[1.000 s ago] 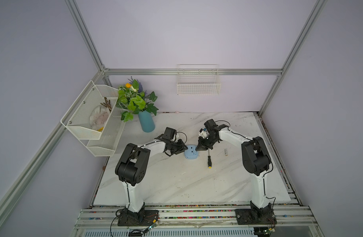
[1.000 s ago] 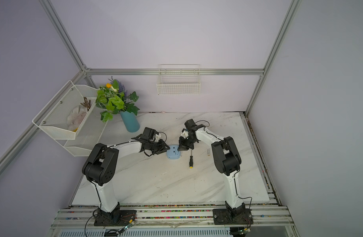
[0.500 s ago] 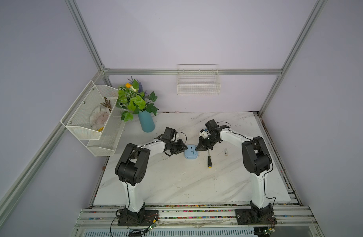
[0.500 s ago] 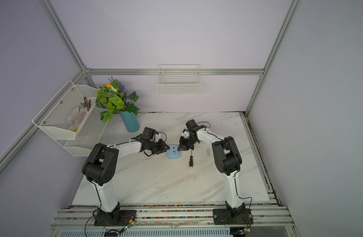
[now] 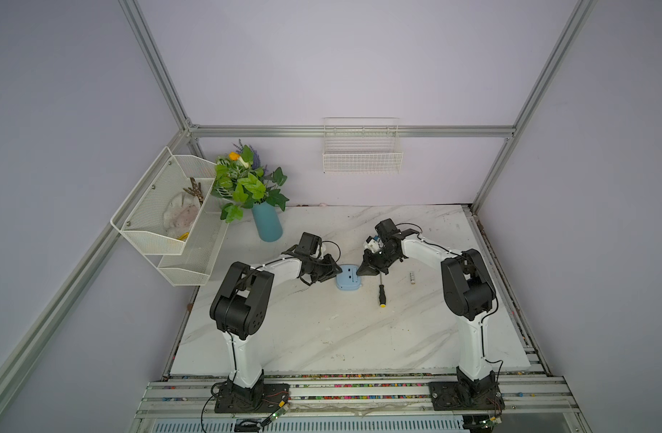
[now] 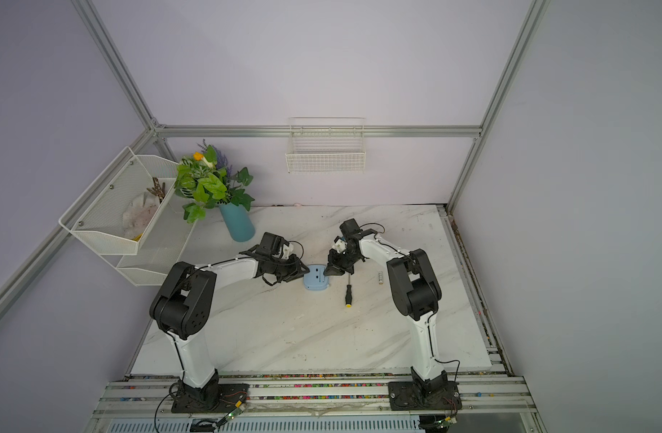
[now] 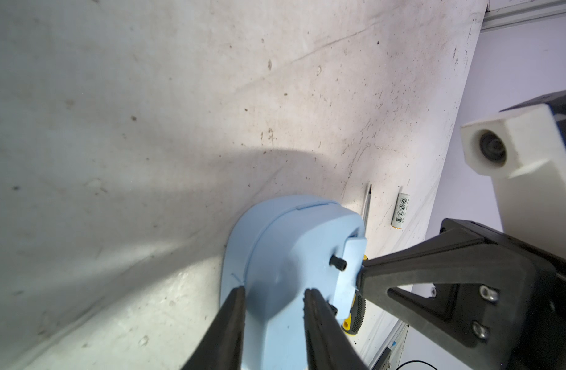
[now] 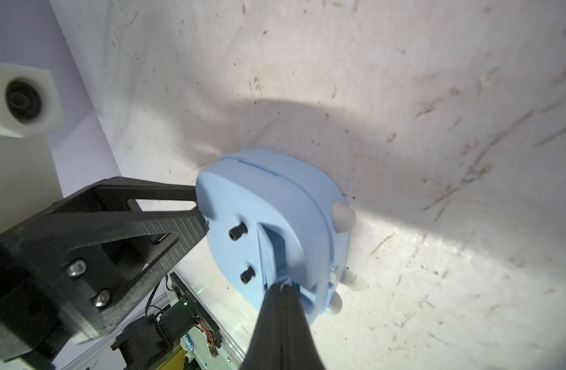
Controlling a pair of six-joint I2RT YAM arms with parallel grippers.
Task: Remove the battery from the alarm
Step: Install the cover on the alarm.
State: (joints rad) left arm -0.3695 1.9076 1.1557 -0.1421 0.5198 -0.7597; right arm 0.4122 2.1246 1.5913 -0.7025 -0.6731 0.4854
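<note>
Two grippers are at the alarm [image 8: 275,192], which lies face down on the table [image 5: 322,337] with its plain blue back up. The right gripper [image 8: 284,287] is fully closed. Its tips are pressed together against the nearest end of a raised flap [image 8: 270,253] on that back. Whether a thin edge of the flap is pinched between the tips cannot be told. Directly opposite, across the alarm, the left gripper [image 7: 273,290] stands at a narrow setting with the alarm's near edge filling the gap. One finger sits low along the rim and the other on the back. That reads as a bracing hold on the alarm.

Outward from the right gripper, on the side away from the alarm, the screwdriver [image 5: 381,292] lies just beside the tips. The battery [image 5: 412,278] lies beyond it, flat on the table, apart from both and touched by nothing. Its long axis runs roughly parallel to the screwdriver, so it lies crosswise to a line drawn from the right gripper's tips to it. The right arm is clearly the nearer. The left would have to cross the alarm and the screwdriver.

Judgement: a battery is already out of the alarm. Whether another sits under the flap is hidden. Picking up the battery calls for the right gripper to open, back off the flap, and close across the cylinder's short width, clear of the screwdriver.
</note>
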